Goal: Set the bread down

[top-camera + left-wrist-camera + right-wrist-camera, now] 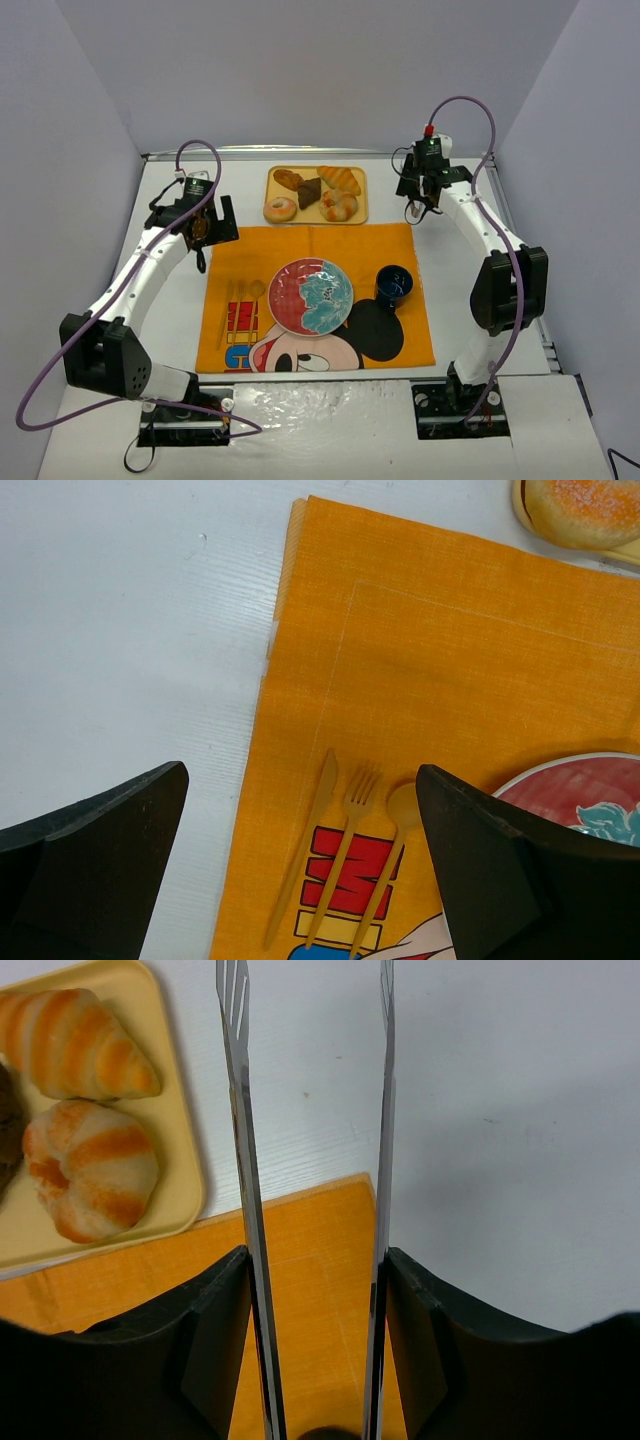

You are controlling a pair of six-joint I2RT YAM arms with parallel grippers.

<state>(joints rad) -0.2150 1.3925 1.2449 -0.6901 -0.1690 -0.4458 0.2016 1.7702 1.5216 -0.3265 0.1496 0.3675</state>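
Observation:
The bread is a knotted golden-brown bun at the front right of the yellow tray, and it shows at the left of the right wrist view. My right gripper stands to the right of the tray, above the placemat's back right corner. It is shut on metal tongs, whose two arms stand apart and empty, with the bun left of them. My right gripper shows clamping both arms. My left gripper is open and empty over the placemat's left edge, seen in its own view.
The tray also holds a croissant, a ring donut and two dark pastries. On the orange placemat lie a red and blue plate, a dark blue cup and a knife, fork and spoon.

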